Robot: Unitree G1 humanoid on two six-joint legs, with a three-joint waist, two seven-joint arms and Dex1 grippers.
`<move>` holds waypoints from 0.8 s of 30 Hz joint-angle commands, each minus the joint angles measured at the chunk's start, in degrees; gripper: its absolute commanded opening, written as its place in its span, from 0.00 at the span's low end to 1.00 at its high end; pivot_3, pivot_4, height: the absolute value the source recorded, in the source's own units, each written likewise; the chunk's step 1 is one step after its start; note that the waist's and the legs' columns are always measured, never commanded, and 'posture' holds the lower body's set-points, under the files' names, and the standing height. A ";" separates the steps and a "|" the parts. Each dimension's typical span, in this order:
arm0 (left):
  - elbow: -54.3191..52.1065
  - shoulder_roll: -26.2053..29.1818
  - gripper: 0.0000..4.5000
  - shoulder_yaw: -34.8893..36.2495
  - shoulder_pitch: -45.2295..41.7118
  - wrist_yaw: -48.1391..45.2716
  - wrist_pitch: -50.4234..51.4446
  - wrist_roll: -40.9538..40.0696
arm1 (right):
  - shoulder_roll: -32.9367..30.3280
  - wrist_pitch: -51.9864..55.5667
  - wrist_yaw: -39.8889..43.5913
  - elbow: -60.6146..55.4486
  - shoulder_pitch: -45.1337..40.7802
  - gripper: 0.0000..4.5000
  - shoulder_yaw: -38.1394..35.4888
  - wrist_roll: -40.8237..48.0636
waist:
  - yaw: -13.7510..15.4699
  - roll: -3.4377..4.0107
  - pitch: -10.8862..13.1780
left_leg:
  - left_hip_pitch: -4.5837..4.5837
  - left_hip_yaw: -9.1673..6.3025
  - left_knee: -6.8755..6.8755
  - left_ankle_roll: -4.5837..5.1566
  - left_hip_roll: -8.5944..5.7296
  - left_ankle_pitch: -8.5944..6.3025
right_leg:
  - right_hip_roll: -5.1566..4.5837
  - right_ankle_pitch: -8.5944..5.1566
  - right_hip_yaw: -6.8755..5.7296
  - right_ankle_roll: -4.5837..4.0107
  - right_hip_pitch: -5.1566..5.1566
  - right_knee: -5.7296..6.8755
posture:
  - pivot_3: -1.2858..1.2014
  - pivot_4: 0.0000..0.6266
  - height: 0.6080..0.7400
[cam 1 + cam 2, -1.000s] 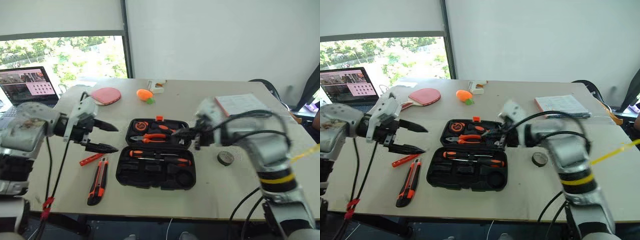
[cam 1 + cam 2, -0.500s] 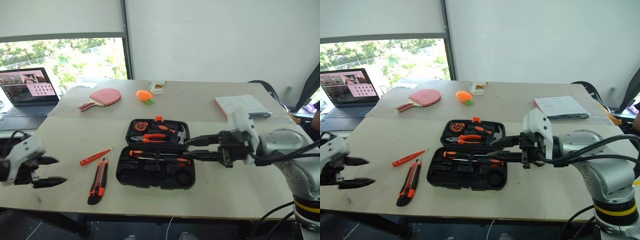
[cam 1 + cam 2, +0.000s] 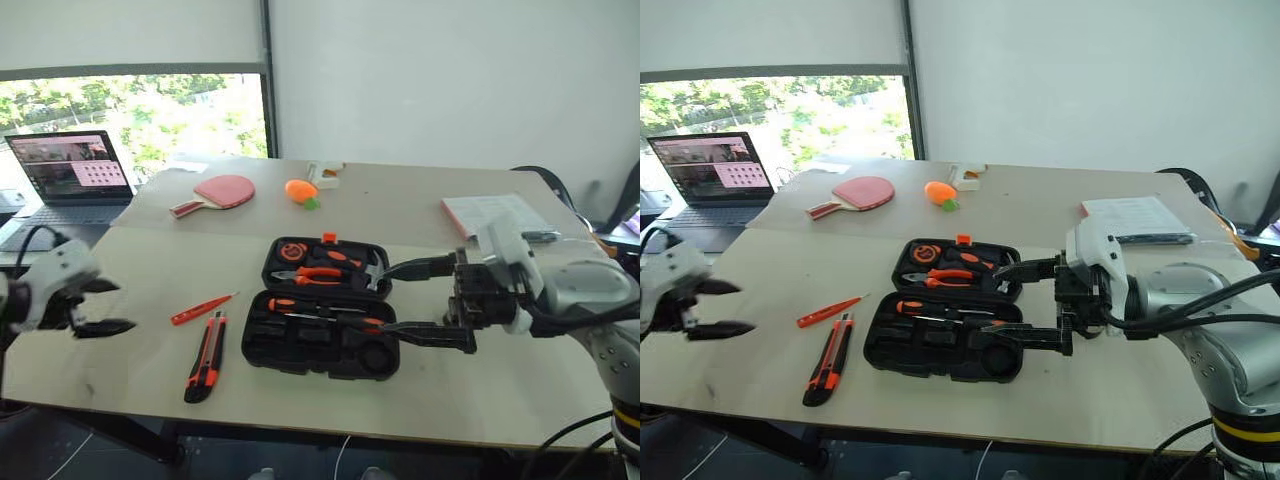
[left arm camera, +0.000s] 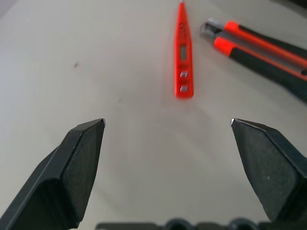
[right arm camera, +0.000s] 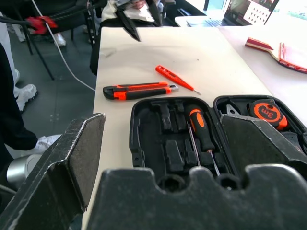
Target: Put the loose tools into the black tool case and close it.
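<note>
1. Case lies open in the middle of the worktop, both halves flat, the orange latch at its far edge.
2. Its far half holds a tape measure, pliers and a hammer.
3. Its near half holds two black-and-orange screwdrivers, one toward the left, the other just beside it toward the right; the other slots look bare.
4. Orange screwdriver lies loose on the worktop to the left of the case, slanted.
5. Knife lies just beside it, nearer the front edge, apart from the case.
6. Right end effector hangs over the right end of the case, pointing left, its fingers spread wide with nothing between them.
7. Left end effector hovers at the worktop's left edge, well apart from the case, fingers wide apart and holding nothing; its wrist view looks toward the orange screwdriver and the knife.
8. Farther back on the worktop lie a red paddle, a small orange thing and a booklet.
9. Laptop stands open at the far left.
</note>
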 commanded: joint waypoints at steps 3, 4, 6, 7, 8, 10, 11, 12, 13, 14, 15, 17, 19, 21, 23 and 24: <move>14.28 -7.24 1.00 -13.79 -17.14 -0.52 -3.33 12.12 | -1.42 -1.76 -3.55 -4.69 2.20 1.00 -2.03 0.63 | -0.27 -0.06 0.01 | -0.12 -0.05 0.06 0.01 0.00 0.00 | 0.05 0.00 -0.01 0.00 -0.05 0.00 | 0.52 0.24 1.00; 16.43 -8.29 1.00 -15.14 -18.94 -1.17 -4.18 13.12 | -1.33 -1.74 -4.48 -4.94 2.37 1.00 -2.09 0.57 | -0.40 -0.10 0.03 | -0.17 -0.06 0.08 0.01 0.00 0.00 | 0.04 0.00 -0.01 0.01 -0.06 0.01 | 0.52 0.24 1.00; 20.57 -11.02 1.00 -16.91 -22.36 -1.53 -4.55 14.23 | -1.42 -1.60 -5.87 -5.42 2.72 1.00 -2.12 0.60 | -0.78 -0.14 0.05 | -0.20 -0.03 0.08 0.01 0.02 -0.01 | 0.05 0.00 0.02 0.01 -0.12 0.00 | 0.52 0.24 1.00; 22.44 -12.44 1.00 -17.47 -23.85 -1.52 -4.50 14.54 | -1.56 -1.54 -6.42 -5.69 2.97 1.00 -2.13 0.64 | -0.75 -0.15 0.05 | -0.21 -0.04 0.08 0.02 0.01 -0.01 | 0.05 0.00 0.02 0.01 -0.12 0.00 | 0.52 0.24 1.00; 24.26 -13.83 1.00 -18.14 -25.13 -1.56 -5.05 15.07 | -1.71 -1.56 -6.95 -6.07 3.39 1.00 -2.11 0.64 | -0.59 -0.16 0.06 | -0.22 -0.05 0.08 0.03 -0.01 -0.01 | 0.04 0.00 0.02 0.02 -0.13 0.01 | 0.52 0.24 1.00; 27.34 -15.65 1.00 -19.58 -26.76 -1.27 -6.16 16.78 | -1.94 -1.37 -8.21 -7.02 4.17 1.00 -2.08 0.79 | -0.37 -0.16 0.06 | -0.25 -0.07 0.11 0.03 -0.02 -0.01 | 0.03 -0.01 0.01 0.04 -0.13 0.01 | 0.52 0.24 1.00; 28.43 -16.13 1.00 -19.99 -27.28 -1.27 -6.69 17.35 | -2.05 -1.32 -8.65 -7.29 4.39 1.00 -2.05 0.89 | -0.37 -0.17 0.06 | -0.26 -0.08 0.11 0.03 -0.02 -0.01 | 0.03 -0.01 0.01 0.04 -0.13 0.00 | 0.52 0.24 1.00; 29.02 -16.49 1.00 -20.25 -27.54 -1.75 -7.17 17.60 | -2.15 -1.21 -9.05 -7.66 4.67 1.00 -2.15 1.09 | -0.47 -0.19 0.07 | -0.27 -0.09 0.12 0.03 -0.02 -0.01 | 0.01 -0.01 0.01 0.05 -0.14 0.00 | 0.52 0.24 1.00; 29.65 -16.81 1.00 -20.45 -27.86 -2.23 -7.24 17.84 | -2.25 -1.14 -9.38 -7.93 4.91 1.00 -2.27 1.31 | -0.52 -0.19 0.07 | -0.28 -0.09 0.12 0.03 -0.02 -0.01 | 0.02 -0.01 0.01 0.05 -0.15 0.00 | 0.52 0.24 1.00; 30.20 -17.04 1.00 -20.57 -28.14 -2.55 -7.33 18.03 | -2.34 -1.13 -9.65 -8.11 5.08 1.00 -2.35 1.50 | -0.57 -0.21 0.08 | -0.28 -0.09 0.12 0.03 -0.01 -0.01 | 0.02 -0.01 0.01 0.05 -0.15 0.00 | 0.52 0.24 1.00; 30.47 -17.30 1.00 -20.68 -28.23 -3.21 -7.31 18.07 | -2.45 -1.11 -9.97 -8.26 5.30 1.00 -2.46 1.63 | -0.56 -0.21 0.08 | -0.29 -0.12 0.12 0.03 0.00 -0.01 | 0.02 0.00 0.01 0.05 -0.16 0.00 | 0.52 0.24 1.00; 30.57 -17.65 1.00 -21.04 -28.08 -4.07 -7.59 18.44 | -2.63 -1.27 -10.50 -8.39 5.69 1.00 -2.58 1.56 | -0.45 -0.21 0.08 | -0.29 -0.13 0.12 0.03 -0.01 -0.01 | 0.03 -0.01 0.01 0.05 -0.16 0.01 | 0.52 0.24 1.00; 30.91 -18.16 1.00 -21.48 -27.73 -3.44 -8.08 19.54 | -2.68 -1.38 -11.02 -8.50 5.91 1.00 -2.55 1.54 | -0.34 -0.21 0.08 | -0.29 -0.15 0.14 0.03 -0.01 -0.01 | 0.02 -0.01 0.00 0.05 -0.15 0.01 | 0.52 0.24 1.00; 31.77 -18.96 1.00 -21.71 -27.60 -2.29 -8.12 20.34 | -2.62 -1.32 -11.50 -8.75 5.85 1.00 -2.48 1.94 | -0.27 -0.21 0.08 | -0.28 -0.19 0.16 0.03 -0.01 -0.01 | 0.00 0.00 0.00 0.06 -0.13 0.01 | 0.52 0.24 1.00; 32.51 -19.87 0.94 -21.67 -27.68 -1.97 -7.97 20.52 | -2.60 -1.26 -11.85 -8.93 5.71 1.00 -2.45 2.46 | -0.12 -0.21 0.08 | -0.27 -0.26 0.17 0.03 -0.02 -0.01 | -0.02 0.01 0.00 0.08 -0.10 0.02 | 0.52 0.24 1.00; 32.83 -20.42 0.89 -21.64 -27.80 -2.03 -7.64 20.51 | -2.63 -1.26 -11.93 -8.98 5.64 1.00 -2.44 2.70 | -0.06 -0.21 0.08 | -0.26 -0.27 0.18 0.03 -0.02 -0.01 | -0.03 0.01 0.00 0.09 -0.08 0.01 | 0.52 0.24 1.00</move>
